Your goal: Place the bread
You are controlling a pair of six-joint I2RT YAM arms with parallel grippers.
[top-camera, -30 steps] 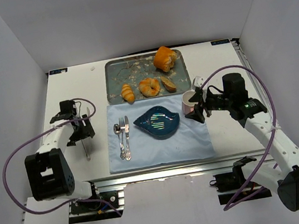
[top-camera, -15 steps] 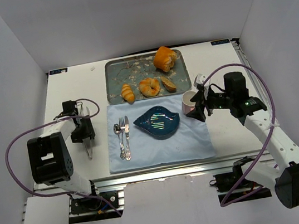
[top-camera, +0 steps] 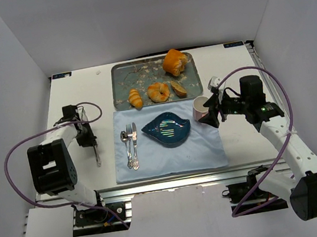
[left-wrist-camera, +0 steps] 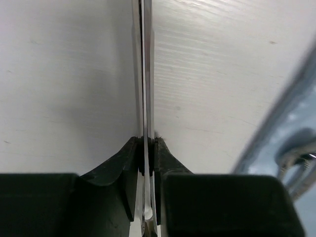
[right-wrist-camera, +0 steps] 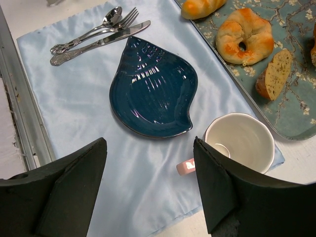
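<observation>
As our left end effector (left-wrist-camera: 146,148) clamps thin silver tongs (left-wrist-camera: 146,74), right end effector (right-wrist-camera: 149,143) apart, we'd pinch the soft golden bread ring (right-wrist-camera: 244,35) by its sides.

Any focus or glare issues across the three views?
Left wrist: the metal utensil is soft and blurred up close at the left gripper, and the right edge is out of focus. Right wrist: sharp, glare streaks on the blue plate. Top external: evenly lit, only soft shadows.

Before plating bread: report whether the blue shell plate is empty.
Empty. The blue shell plate shows only bare glaze; the bread lies on the tray.
</observation>
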